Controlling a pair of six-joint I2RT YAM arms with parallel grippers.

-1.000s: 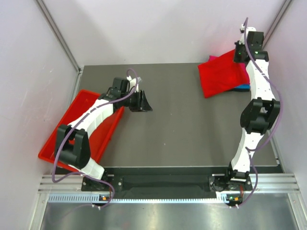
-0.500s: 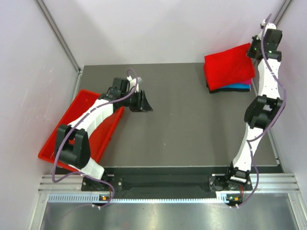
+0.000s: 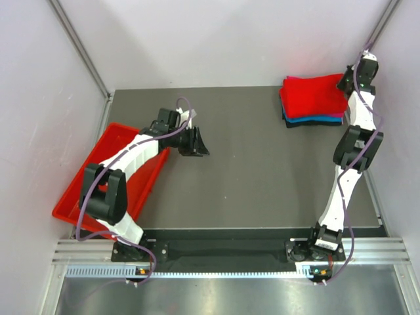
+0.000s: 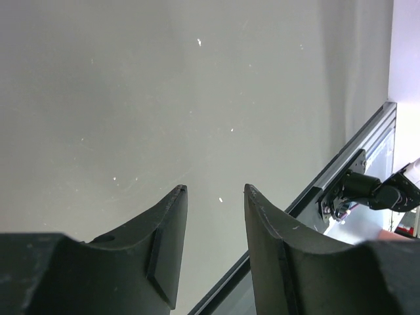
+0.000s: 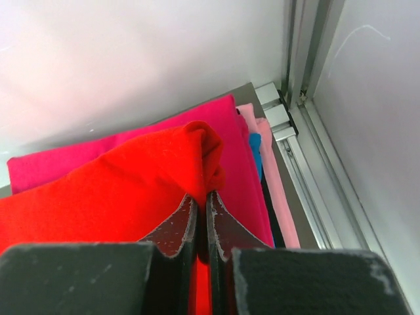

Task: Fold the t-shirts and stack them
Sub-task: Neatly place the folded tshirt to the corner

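Note:
A stack of folded t-shirts lies at the table's far right corner. The bright red t-shirt [image 3: 314, 95] [image 5: 98, 190] is on top. Under it show the magenta-pink one [image 3: 340, 113] [image 5: 230, 131], a teal-blue one [image 3: 315, 120] [image 5: 254, 147] and a black edge [image 3: 308, 125]. My right gripper [image 3: 346, 81] [image 5: 201, 197] is at the stack's back right corner, shut on a bunched fold of the red t-shirt. My left gripper [image 3: 200, 142] [image 4: 213, 190] hangs open over the bare dark table [image 4: 131, 98] left of centre, with nothing between its fingers.
A rigid red tray [image 3: 69, 203] sits at the table's left edge, partly under the left arm. The enclosure's walls and metal rail [image 5: 289, 125] stand close behind and right of the stack. The right arm's base [image 4: 367, 190] shows in the left wrist view.
My right gripper has carried the red t-shirt's corner back and to the right, so the shirt now lies squarely over the stack. The left arm has barely shifted.

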